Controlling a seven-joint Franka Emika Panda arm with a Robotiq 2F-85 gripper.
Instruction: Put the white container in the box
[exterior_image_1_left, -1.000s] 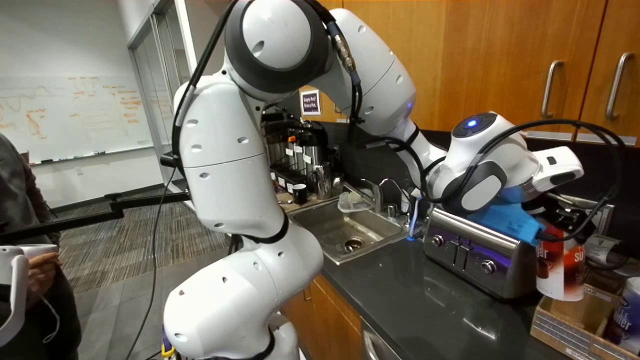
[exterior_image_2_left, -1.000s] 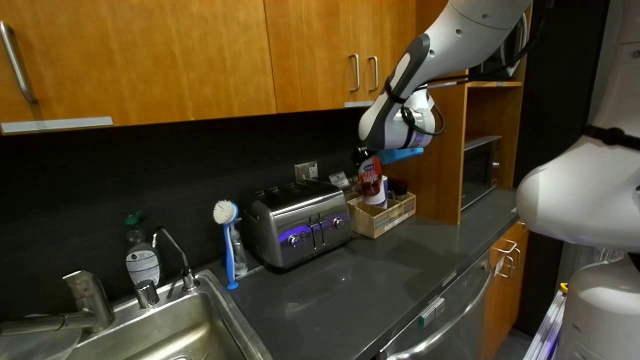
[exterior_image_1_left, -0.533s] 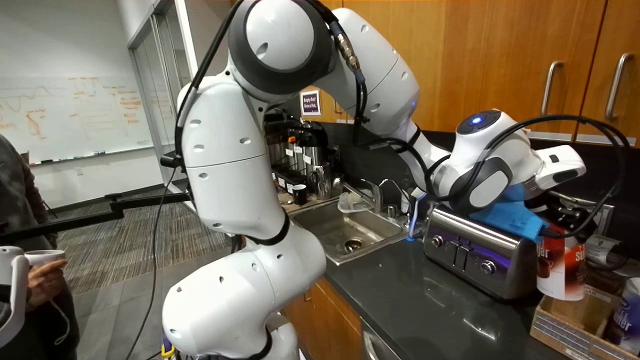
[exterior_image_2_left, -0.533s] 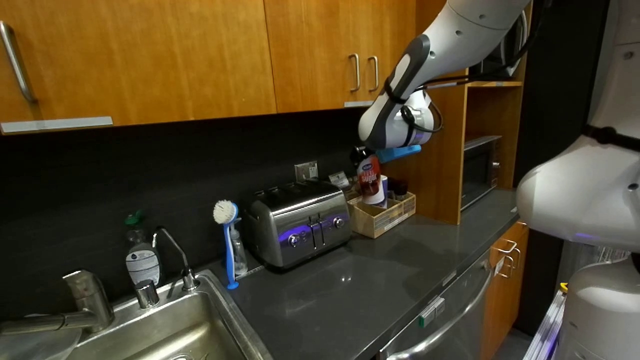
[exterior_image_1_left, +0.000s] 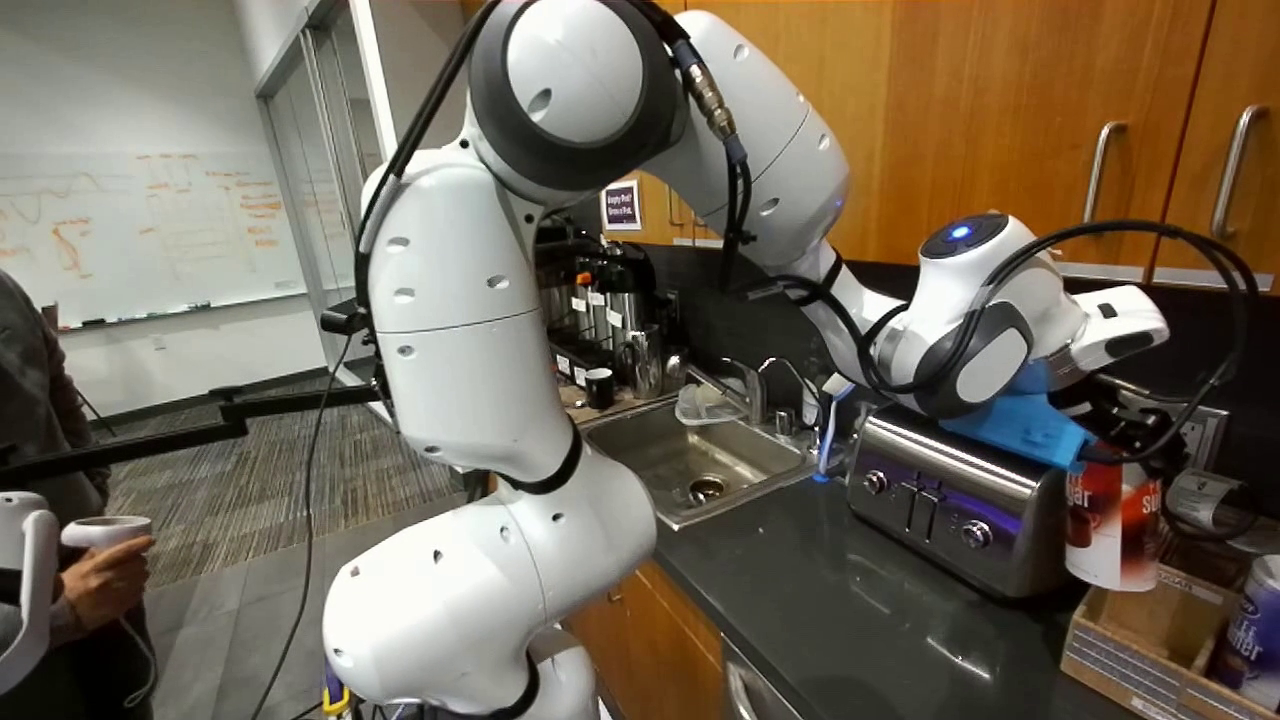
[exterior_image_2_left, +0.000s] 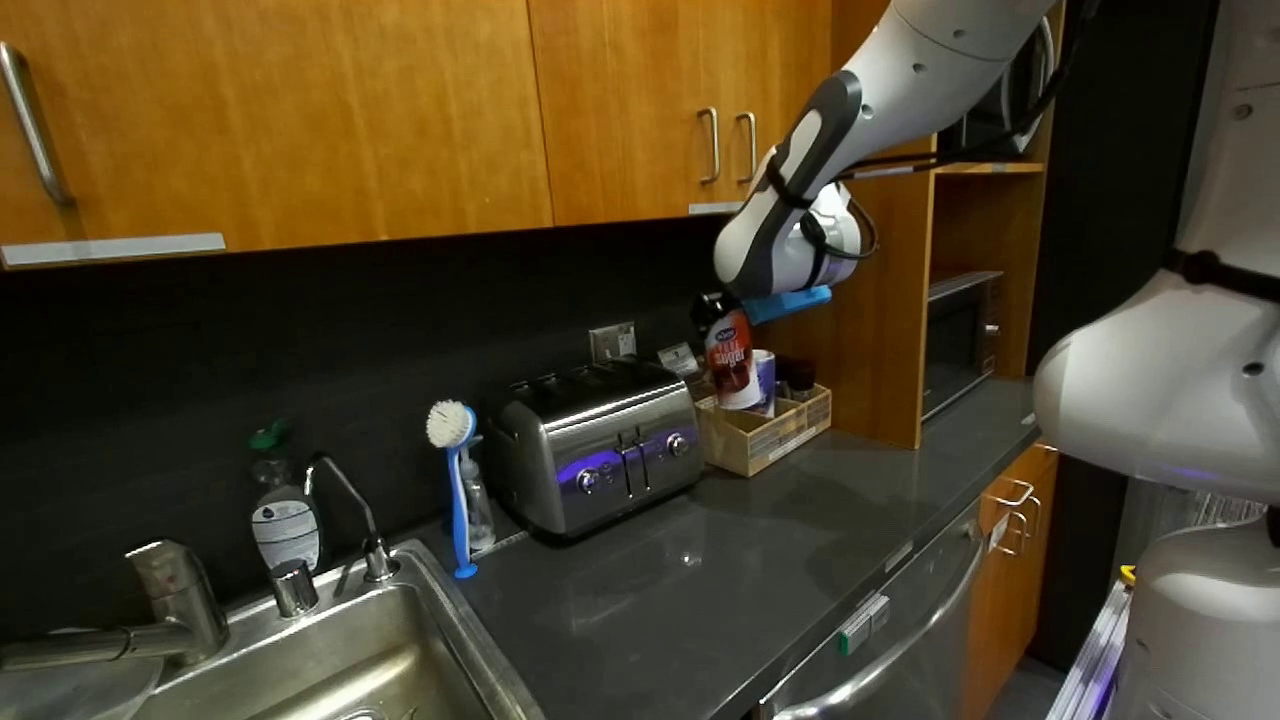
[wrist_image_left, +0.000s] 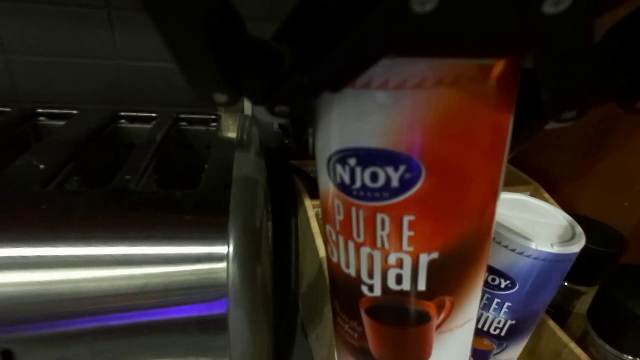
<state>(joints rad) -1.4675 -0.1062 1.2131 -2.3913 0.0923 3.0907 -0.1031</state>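
The white container is a sugar canister with a red label. It shows in both exterior views (exterior_image_1_left: 1112, 530) (exterior_image_2_left: 732, 362) and large in the wrist view (wrist_image_left: 400, 220). My gripper (exterior_image_1_left: 1122, 452) is shut around its upper end, with a dark finger on each side in the wrist view; the lid is hidden. The canister hangs slightly tilted, with its bottom over the left part of the wooden box (exterior_image_1_left: 1130, 668). The box also shows in an exterior view (exterior_image_2_left: 733, 448), and its edge shows behind the canister in the wrist view (wrist_image_left: 311, 255).
A silver toaster (exterior_image_1_left: 950, 500) stands right beside the box. A blue creamer canister (wrist_image_left: 525, 270) and dark-lidded jars (wrist_image_left: 597, 250) stand on the box's other side. A wall outlet (exterior_image_2_left: 612, 342) and black backsplash are behind. A wooden cabinet side panel (exterior_image_2_left: 880, 330) rises beyond the box.
My gripper and the held canister have moved a little to the left in both exterior views, and slightly up in an exterior view. The box and toaster have not moved.
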